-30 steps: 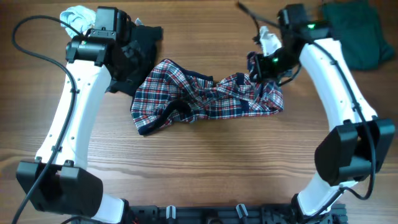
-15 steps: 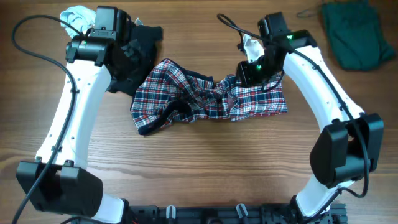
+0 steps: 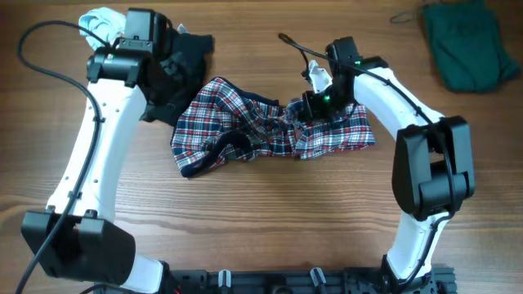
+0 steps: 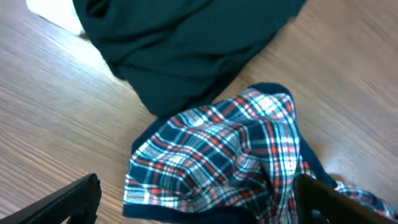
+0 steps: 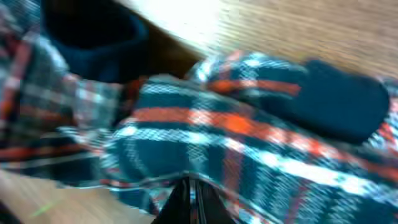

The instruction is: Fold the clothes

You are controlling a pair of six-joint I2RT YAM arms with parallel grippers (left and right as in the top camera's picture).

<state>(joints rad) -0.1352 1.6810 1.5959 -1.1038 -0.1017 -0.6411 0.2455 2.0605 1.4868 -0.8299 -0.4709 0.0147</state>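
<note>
**Operator:** Status?
**Technician:** The plaid garment (image 3: pixel 270 126) lies crumpled beside the dark garment (image 3: pixel 192 45), touching it. The right end effector (image 5: pixel 189 200) pinches plaid fabric. The left end effector (image 4: pixel 193 208) is wide and empty.
**Operator:** Next?
**Technician:** Release step: probably let go of the fabric and move the right end effector away.

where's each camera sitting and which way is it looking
Overhead: above the table, looking straight down; left arm, right arm flank the plaid garment.
Left wrist: low over the plaid garment's end and a dark garment; open left gripper fingers at bottom corners.
Right wrist: close, blurred, on plaid; shut right gripper pinching it.
Shared: all three show the plaid garment.
</note>
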